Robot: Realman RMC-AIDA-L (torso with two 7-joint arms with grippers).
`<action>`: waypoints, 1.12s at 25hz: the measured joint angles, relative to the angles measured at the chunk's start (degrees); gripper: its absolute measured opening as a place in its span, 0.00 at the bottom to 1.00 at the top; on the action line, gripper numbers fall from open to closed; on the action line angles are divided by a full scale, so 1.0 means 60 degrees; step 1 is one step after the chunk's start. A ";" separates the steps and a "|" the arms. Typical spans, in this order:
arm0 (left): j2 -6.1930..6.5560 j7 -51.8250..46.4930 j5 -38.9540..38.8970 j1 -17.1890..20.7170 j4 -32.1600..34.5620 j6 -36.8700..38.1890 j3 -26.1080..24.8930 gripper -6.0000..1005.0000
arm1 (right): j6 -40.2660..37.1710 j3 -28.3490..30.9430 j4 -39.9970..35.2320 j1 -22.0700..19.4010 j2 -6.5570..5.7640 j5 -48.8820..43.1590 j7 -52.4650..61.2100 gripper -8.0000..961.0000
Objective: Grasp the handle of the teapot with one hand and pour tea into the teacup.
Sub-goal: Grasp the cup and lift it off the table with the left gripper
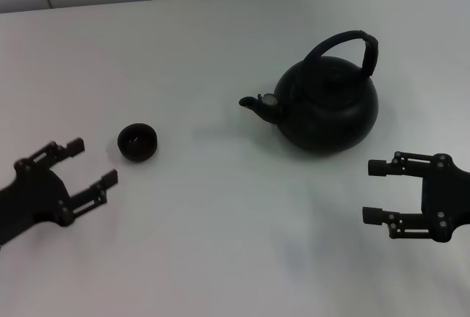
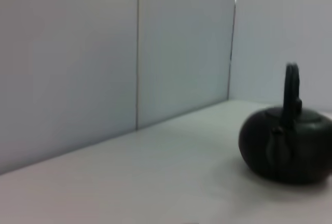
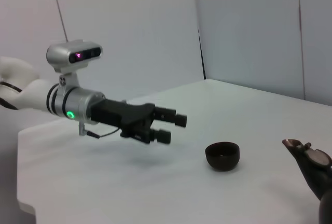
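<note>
I find the teapot (image 1: 328,108) standing upright on the white table (image 1: 220,243), well apart from both grippers. Its handle (image 1: 352,49) arches up over the lid, with the thicker ribbed side away from the spout (image 1: 255,103). The spout points toward the teacup (image 1: 137,141), with a wide stretch of bare table between the two.

My right gripper (image 1: 373,191) hovers over the table with its fingers spread apart and nothing between them. The fingertips (image 1: 377,167) point toward the robot's left. The teapot body lies beyond these fingertips, farther from the robot, near but not touching. The handle is farther beyond and above them, and I see no contact with it.

My left gripper (image 1: 89,161) also hangs with its fingers apart and empty. The teacup sits just ahead of its fingertips (image 1: 109,178), slightly off to the side, close but not touching. The right wrist view confirms this: the left gripper (image 3: 174,127) hangs above the table short of the teacup (image 3: 222,155), with a clear gap between the fingertips and the cup's wall. The cup stands upright; I cannot tell whether it holds anything.

The left wrist view shows the teapot (image 2: 286,143) spout-on with the handle (image 2: 291,93) upright, resting on the table in front of pale wall panels (image 2: 104,53).
</note>
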 joint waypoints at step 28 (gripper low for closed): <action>-0.0038 0.0598 -0.0146 -0.1218 -0.1341 -0.2383 0.0224 0.78 | 0.0013 0.0005 0.0001 0.0002 -0.0005 -0.0001 0.0006 0.78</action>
